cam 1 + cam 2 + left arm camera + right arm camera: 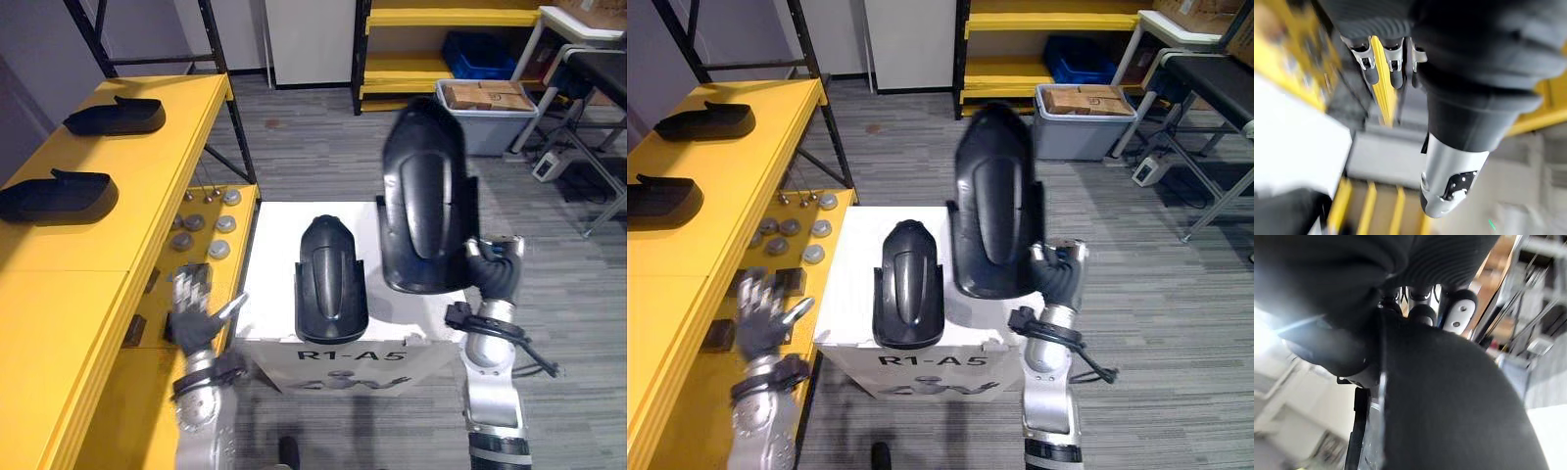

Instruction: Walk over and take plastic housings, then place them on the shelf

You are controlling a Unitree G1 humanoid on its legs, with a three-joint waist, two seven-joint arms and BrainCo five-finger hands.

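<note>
My right hand (495,266) is shut on a large black plastic housing (426,196) and holds it upright above the white box (274,245). In the right wrist view its fingers (1459,308) curl over the housing's (1459,401) edge. A second, smaller black housing (331,279) lies on the box top. Two more housings (116,117) (57,196) rest on the yellow shelf (98,264) at the left. My left hand (191,313) hangs open between the shelf and the box, its fingers (1393,63) straight and holding nothing.
Several round metal discs (211,225) lie on the shelf's lower ledge beside the box. A grey bin of cardboard boxes (485,103) stands before a yellow rack (441,69) at the back. A table's legs (588,147) stand at the right.
</note>
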